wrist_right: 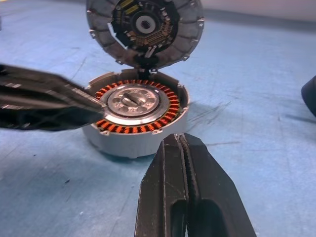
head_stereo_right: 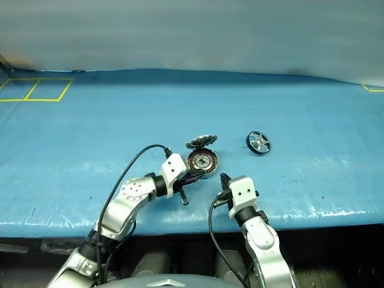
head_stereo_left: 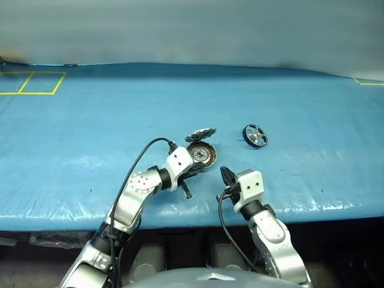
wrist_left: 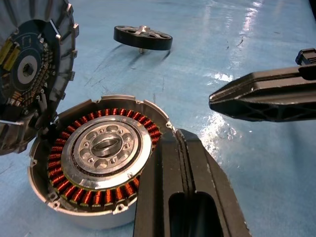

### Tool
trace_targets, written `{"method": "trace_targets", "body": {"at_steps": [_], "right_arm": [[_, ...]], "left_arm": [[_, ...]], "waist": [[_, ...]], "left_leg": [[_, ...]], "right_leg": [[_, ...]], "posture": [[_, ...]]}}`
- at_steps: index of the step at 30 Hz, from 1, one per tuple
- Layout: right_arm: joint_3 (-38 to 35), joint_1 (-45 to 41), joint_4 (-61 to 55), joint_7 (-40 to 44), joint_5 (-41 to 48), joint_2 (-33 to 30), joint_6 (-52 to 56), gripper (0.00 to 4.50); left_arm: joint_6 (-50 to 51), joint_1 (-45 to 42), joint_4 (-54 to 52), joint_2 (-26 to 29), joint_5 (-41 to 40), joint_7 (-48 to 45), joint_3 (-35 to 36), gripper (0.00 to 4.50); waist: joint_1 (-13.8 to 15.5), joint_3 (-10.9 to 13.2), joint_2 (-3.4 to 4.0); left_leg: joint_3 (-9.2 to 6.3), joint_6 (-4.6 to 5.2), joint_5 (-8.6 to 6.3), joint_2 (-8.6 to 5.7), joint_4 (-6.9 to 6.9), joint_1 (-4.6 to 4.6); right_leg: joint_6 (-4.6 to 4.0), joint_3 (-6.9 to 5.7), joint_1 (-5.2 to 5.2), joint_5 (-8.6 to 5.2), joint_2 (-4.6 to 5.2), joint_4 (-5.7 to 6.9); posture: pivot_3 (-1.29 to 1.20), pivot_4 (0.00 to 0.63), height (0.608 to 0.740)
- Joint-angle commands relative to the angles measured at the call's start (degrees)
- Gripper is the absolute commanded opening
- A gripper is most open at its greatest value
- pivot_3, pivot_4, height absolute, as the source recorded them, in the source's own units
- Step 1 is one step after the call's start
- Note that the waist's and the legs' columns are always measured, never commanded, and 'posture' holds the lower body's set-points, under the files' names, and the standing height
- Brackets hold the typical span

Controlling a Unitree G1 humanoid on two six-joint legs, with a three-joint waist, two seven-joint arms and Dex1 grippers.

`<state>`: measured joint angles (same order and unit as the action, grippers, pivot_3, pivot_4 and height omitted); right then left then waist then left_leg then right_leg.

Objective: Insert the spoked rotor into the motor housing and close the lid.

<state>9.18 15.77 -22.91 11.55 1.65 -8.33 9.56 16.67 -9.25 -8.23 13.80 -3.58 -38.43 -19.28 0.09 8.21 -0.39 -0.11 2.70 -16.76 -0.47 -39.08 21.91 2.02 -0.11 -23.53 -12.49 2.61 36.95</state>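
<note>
On the blue plastic-covered table (head_stereo_left: 72,138), the left gripper (head_stereo_right: 193,174) has its two black fingers pressed together on nothing, their tips at the near rim of the motor housing (wrist_left: 94,170), a round shallow silver can with copper-brown windings ringing a silver hub. Its lid (wrist_right: 145,29), a toothed silver-grey disc with a dark circuit face, stands raised on the hinge at the far rim. The right gripper (wrist_right: 183,148), also clenched empty, points at the housing from just short of it. The spoked rotor (head_stereo_left: 255,135), a black-rimmed wheel with shiny spokes, lies well beyond those fingertips, to their right.
</note>
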Motion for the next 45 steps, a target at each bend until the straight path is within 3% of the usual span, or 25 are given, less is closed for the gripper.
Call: {"method": "trace_targets", "body": {"at_steps": [1,11,22,45], "right_arm": [[-1.37,-3.67,-5.01,-1.68,0.39,0.73,5.55,0.00],[1.76,-17.16,-6.04,-1.72,-0.71,0.36,29.01,0.00],[3.87,-25.40,2.57,-0.93,-1.65,1.40,30.94,0.00],[7.19,-28.10,9.39,3.84,0.68,2.66,31.19,0.00]], "left_arm": [[-4.55,3.05,-3.44,0.10,-0.41,2.81,2.50,0.04],[-19.15,11.65,1.71,0.52,2.05,7.72,4.95,0.04],[-23.87,15.39,7.42,-2.37,-4.56,5.77,7.23,0.04],[-20.59,14.90,6.54,-2.11,-3.41,5.41,6.34,0.04]], "waist": [[0.02,0.00,0.00],[0.25,0.00,0.01],[-0.29,0.00,0.02],[-0.94,0.00,0.03]], "left_leg": [[0.00,0.00,0.00,0.02,-0.01,0.00],[-0.02,-0.02,0.01,-0.01,0.00,0.00],[0.00,0.01,-0.01,-0.02,0.02,0.00],[0.00,0.03,-0.01,0.01,0.03,-0.03]], "right_leg": [[-0.01,0.00,0.00,0.00,0.00,0.00],[-0.07,-0.04,-0.01,0.03,0.01,-0.01],[0.04,-0.25,-0.03,0.10,-0.05,0.00],[0.08,-0.32,-0.02,0.12,-0.08,0.02]], "posture": [[0.00,0.150,0.740],[0.00,0.150,0.740],[0.00,0.150,0.740],[0.00,0.150,0.740]]}}
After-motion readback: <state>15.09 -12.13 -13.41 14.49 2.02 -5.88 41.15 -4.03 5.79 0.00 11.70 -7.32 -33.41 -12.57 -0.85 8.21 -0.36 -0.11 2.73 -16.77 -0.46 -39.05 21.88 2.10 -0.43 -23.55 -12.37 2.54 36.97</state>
